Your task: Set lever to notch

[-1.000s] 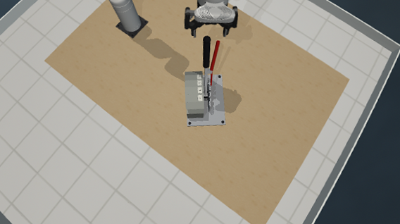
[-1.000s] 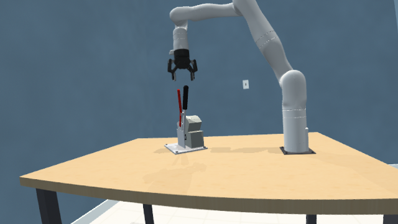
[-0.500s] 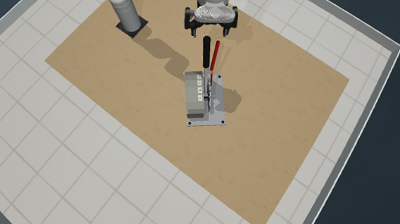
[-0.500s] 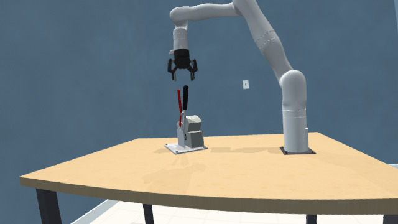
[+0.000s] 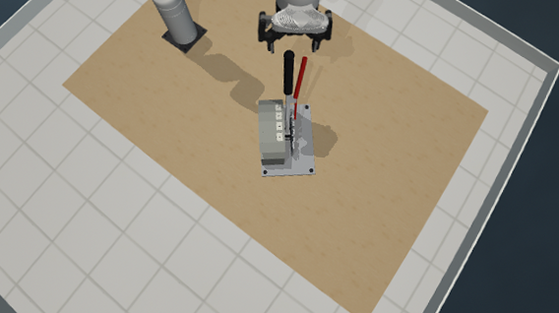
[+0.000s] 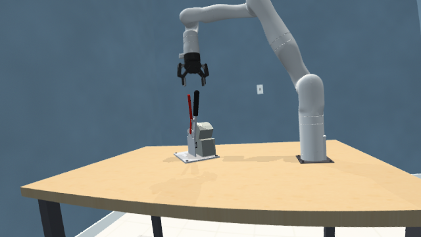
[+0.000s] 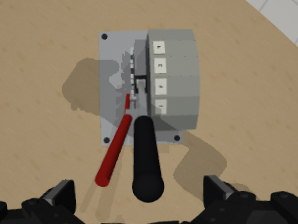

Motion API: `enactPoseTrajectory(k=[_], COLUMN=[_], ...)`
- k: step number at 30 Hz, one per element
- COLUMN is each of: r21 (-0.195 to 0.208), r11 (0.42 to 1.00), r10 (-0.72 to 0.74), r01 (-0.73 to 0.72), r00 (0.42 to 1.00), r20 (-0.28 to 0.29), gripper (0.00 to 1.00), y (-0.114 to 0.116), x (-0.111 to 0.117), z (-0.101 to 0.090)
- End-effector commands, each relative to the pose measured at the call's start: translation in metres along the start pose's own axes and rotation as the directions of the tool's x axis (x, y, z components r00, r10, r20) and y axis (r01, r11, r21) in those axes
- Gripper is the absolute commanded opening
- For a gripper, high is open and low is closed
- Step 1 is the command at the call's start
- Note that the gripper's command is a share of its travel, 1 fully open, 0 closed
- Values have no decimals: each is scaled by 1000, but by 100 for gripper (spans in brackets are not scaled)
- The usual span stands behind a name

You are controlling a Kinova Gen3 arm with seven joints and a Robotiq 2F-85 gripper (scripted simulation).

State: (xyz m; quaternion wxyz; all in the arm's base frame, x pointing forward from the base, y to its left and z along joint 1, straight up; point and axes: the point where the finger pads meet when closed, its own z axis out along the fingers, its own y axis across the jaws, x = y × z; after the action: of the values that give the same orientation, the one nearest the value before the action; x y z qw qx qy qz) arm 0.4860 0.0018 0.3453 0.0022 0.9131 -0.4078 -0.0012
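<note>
The lever unit (image 5: 286,132) stands on a grey baseplate in the middle of the wooden table. Its black handle (image 5: 288,73) rises upright, with the red bar (image 5: 300,81) beside it, spread a little away from the handle. Small number plates (image 7: 160,76) run in a row on the grey block next to the notched slot. My gripper (image 6: 193,80) is open and empty, hanging a little above the handle's tip. In the wrist view the handle (image 7: 147,163) and the red bar (image 7: 115,152) lie between my two fingers. The numbers on the plates are too small to read.
The arm's base (image 6: 312,155) stands on the table to the right of the lever unit in the side view. The table's straight front edge (image 6: 197,207) is far from the unit.
</note>
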Motion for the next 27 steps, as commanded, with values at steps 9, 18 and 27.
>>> enactPoseTrajectory(k=[9, 18, 27], r21=[0, 0, 0], r11=[1000, 1000, 1000], r10=[0, 0, 0], r01=[0, 0, 0], r00=[1000, 1000, 1000], r20=[0, 0, 0], gripper=[98, 98, 98], y=[0, 0, 0], x=[0, 0, 0], z=[14, 28, 46])
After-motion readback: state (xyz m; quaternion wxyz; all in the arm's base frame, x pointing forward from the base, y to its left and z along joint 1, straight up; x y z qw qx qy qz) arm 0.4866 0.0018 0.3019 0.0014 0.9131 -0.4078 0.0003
